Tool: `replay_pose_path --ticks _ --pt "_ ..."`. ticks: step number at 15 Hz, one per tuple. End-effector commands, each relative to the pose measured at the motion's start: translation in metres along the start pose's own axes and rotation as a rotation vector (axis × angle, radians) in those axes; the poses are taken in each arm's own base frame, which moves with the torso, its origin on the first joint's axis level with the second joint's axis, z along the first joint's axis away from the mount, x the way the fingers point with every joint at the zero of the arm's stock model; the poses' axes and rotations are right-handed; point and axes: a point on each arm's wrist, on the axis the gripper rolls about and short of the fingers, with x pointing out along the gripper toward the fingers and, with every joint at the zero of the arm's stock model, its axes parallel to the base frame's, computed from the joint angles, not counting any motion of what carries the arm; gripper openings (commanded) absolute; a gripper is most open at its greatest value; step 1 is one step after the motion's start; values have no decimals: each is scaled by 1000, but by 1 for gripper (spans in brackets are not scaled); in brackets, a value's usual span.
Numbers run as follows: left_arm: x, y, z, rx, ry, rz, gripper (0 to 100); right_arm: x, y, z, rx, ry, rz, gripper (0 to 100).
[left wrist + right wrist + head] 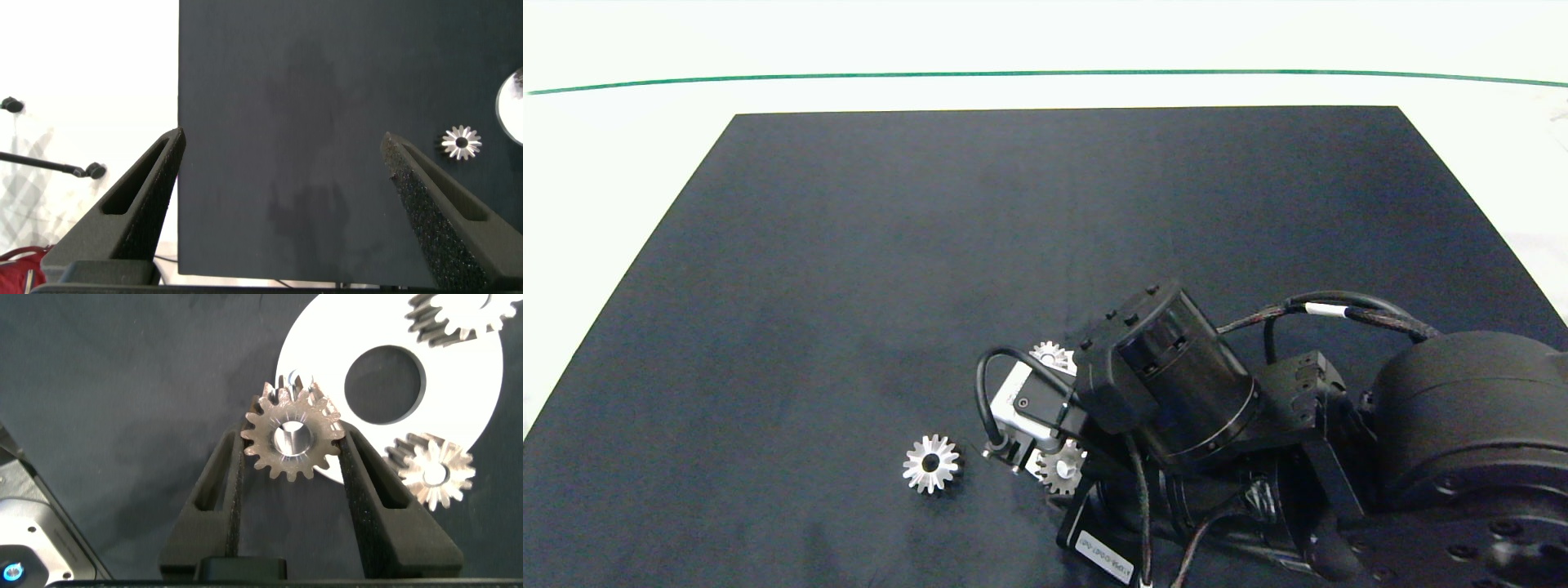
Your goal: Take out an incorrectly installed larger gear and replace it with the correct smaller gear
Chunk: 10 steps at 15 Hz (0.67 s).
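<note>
The larger gear (931, 464), star-like with long pointed teeth, lies flat on the black mat left of the white round plate (327, 343); the left wrist view also shows this larger gear (462, 142). My right gripper (292, 439) is shut on the smaller gear (292, 443), a blunt-toothed one, held over the plate's rim just in front of a small peg (292, 376). In the head view the held gear shows just below the right arm's silver wrist (1168, 367) camera. My left gripper (282, 139) stands open over the mat's left edge, nothing between its fingers.
Two more small gears (441, 469) (458, 314) sit on the plate around its round centre hole (384, 382). The head view shows only one of them peeking from under the arm. The black mat (931, 245) lies on a white table.
</note>
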Motion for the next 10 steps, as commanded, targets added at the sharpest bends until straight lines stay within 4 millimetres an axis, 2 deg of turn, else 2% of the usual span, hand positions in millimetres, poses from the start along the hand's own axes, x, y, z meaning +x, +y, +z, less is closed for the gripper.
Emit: replay_pose_path --ticks 1,10 --pt "1 0 0 3 7 2 100 7 1 3 -3 9 0 25" --pt "0 0 0 7 4 2 100 12 -2 4 3 15 -6 25"
